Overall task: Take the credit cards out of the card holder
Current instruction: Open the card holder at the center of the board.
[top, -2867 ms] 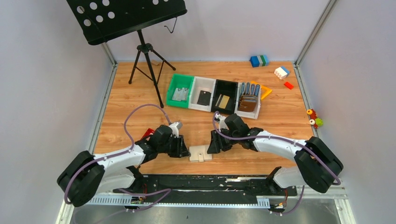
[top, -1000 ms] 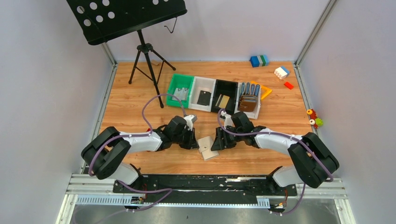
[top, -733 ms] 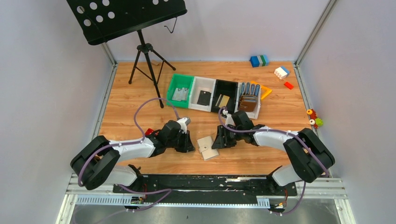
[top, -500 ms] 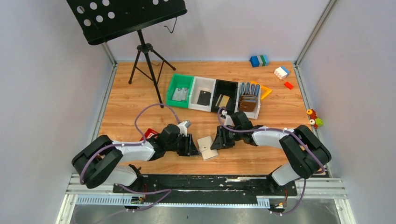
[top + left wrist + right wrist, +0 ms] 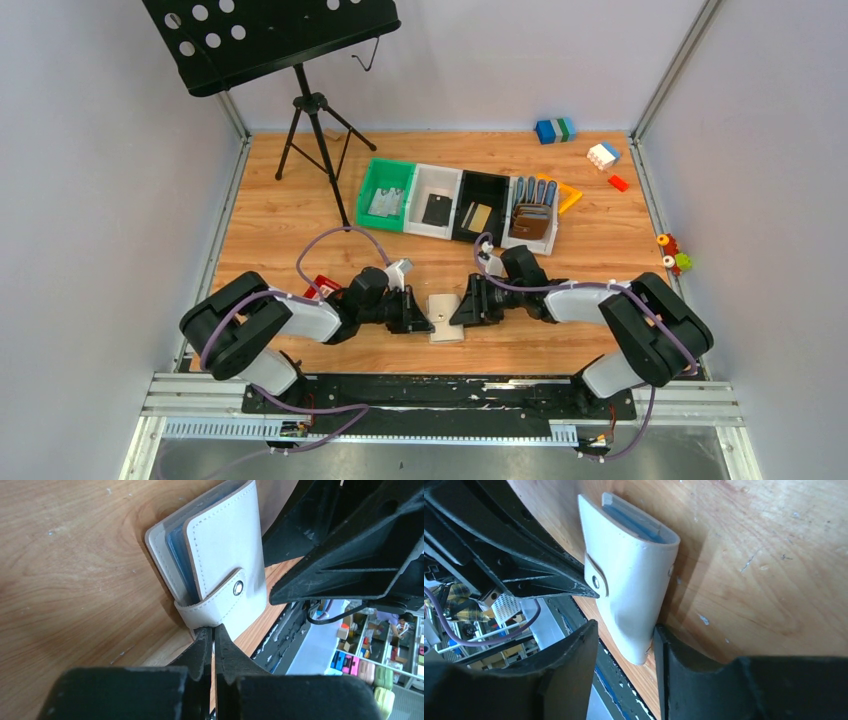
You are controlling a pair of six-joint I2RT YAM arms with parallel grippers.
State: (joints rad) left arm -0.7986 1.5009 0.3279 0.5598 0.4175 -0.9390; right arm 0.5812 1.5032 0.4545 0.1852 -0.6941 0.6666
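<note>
Pale grey-beige stitched bifold card holder [image 5: 225, 550] lying closed on the wooden table [image 5: 75, 580], snap tab [image 5: 220, 597] fastened, left gripper [image 5: 213, 629] clenched with its tips touching the tab's fold, right gripper [image 5: 625, 627] spread, jaws straddling the holder's other side, blue inner leaves [image 5: 634, 522] edge-on.

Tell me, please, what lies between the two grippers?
The closed card holder lies between the left gripper and right gripper, seen in the top external view.

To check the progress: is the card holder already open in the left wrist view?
No, the closing tab lies fastened across the front of the card holder.
</note>
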